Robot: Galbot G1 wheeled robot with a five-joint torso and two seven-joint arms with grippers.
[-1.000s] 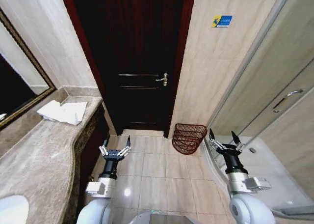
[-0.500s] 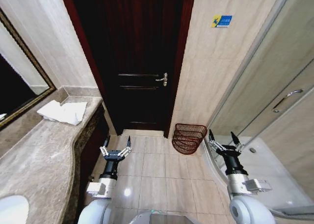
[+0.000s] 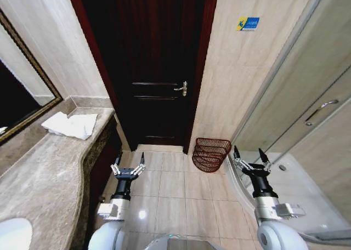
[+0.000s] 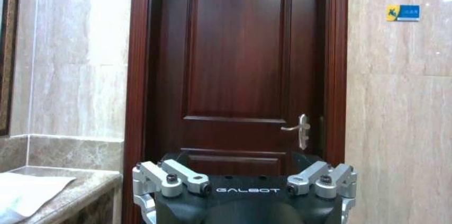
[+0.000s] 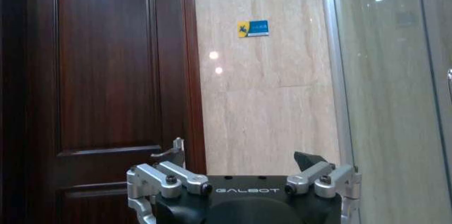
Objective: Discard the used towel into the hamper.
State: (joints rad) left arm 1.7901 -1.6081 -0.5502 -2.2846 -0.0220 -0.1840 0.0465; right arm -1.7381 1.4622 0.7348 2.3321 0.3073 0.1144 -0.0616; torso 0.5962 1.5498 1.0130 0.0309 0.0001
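A crumpled white towel (image 3: 70, 124) lies on the marble counter (image 3: 41, 179) at the left, near its far end; its corner (image 4: 25, 195) shows in the left wrist view. The hamper (image 3: 211, 154), a dark reddish-brown wire basket, stands on the tiled floor against the wall beside the door. My left gripper (image 3: 128, 163) points forward over the floor beside the counter's front edge, open and empty. On the right, near the shower glass, my right gripper (image 3: 248, 155) is raised, also open and empty, just right of the hamper.
A dark wooden door (image 3: 151, 63) with a metal handle (image 3: 181, 88) is closed straight ahead. A framed mirror (image 3: 22, 96) hangs over the counter, and a white basin (image 3: 13, 233) sits at its near end. A glass shower enclosure (image 3: 307, 140) bounds the right side.
The right gripper has barely moved. The left arm has shifted slightly; the towel and hamper are unchanged.
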